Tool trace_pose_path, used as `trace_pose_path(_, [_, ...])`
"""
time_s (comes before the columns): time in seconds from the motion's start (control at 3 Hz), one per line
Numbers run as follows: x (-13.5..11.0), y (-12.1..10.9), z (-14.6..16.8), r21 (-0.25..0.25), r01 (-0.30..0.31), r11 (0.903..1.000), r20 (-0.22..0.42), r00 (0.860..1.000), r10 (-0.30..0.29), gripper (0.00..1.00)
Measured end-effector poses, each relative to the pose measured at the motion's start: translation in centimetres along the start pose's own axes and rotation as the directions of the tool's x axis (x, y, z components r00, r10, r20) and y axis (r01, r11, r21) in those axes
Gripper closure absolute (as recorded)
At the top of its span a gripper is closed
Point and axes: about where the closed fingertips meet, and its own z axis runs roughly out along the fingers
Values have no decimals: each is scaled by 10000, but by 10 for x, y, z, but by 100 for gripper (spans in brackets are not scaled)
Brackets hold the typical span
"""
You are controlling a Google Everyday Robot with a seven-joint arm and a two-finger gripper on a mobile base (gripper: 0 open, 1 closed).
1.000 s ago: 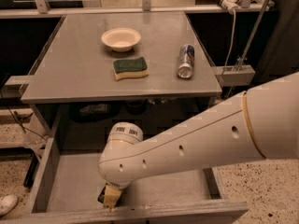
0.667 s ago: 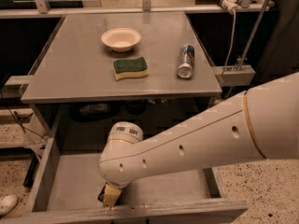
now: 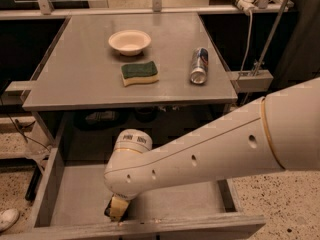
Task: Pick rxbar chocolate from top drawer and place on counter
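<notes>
The top drawer (image 3: 75, 199) is pulled open below the counter (image 3: 75, 79), showing its flat grey bottom and low side walls. My gripper (image 3: 117, 210) reaches down into the drawer near its front wall, left of centre, with the white arm sloping in from the right. A small dark shape (image 3: 107, 212) shows at the gripper's left side on the drawer bottom. I cannot tell whether it is the rxbar chocolate. The rest of that spot is hidden by the wrist.
On the counter stand a cream bowl (image 3: 129, 41), a green-and-yellow sponge (image 3: 139, 73) and a can lying on its side (image 3: 199, 65). A metal bracket (image 3: 248, 79) juts out at the counter's right. A white shoe (image 3: 7, 217) lies on the floor at the left.
</notes>
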Motion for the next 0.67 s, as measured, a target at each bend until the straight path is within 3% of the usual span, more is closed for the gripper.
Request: trace_pose_path(0.67, [-2, -2, -9, 1, -2, 10000, 0, 10000, 2, 100])
